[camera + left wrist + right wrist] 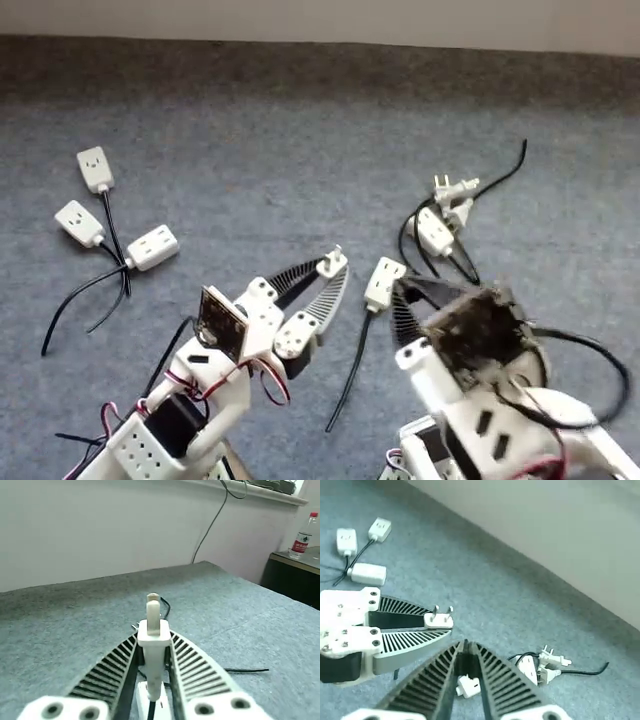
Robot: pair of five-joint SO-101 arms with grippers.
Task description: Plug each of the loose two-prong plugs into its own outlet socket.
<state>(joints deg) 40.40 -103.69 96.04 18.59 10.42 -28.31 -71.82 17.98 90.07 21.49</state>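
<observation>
**Item 1, left claw** point(153, 644). Clenched on a white two-prong plug point(153, 630), which is pinched by its body between the ribbed fingers. The long axis of the plug is aligned with the claw, and the prongs point(153, 605) are carried straight out beyond the fingertips. The two blades are seen stacked edge-on from the wrist, so their spacing cannot be judged there.

**Item 2, right claw** point(465, 647). The fingers are closed to a point at the tips, and it is judged to be empty, with an outlet socket point(384, 283) below it. The socket is lying on the table below the claws, apart from the plug. Its long axis is set roughly parallel to the plug rather than facing it. On this relation the coming move is judged to turn: the slotted face would have to be brought square to the prongs. The slotted face can be made out from above, turned upward; only a sliver of white is seen through the fingers from the wrist. A black cord point(350, 370) is trailed from the socket back toward the arm bases.

**Item 3, loose plugs** point(434, 232). They are heaped beyond the right claw, nearer to it than to the left, and tangled in cord. The count is uncertain.

**Item 4, three spare sockets** point(79, 222). They are clustered well apart from both claws, off the left claw's outer side, on the grey carpeted table point(300, 130).
</observation>
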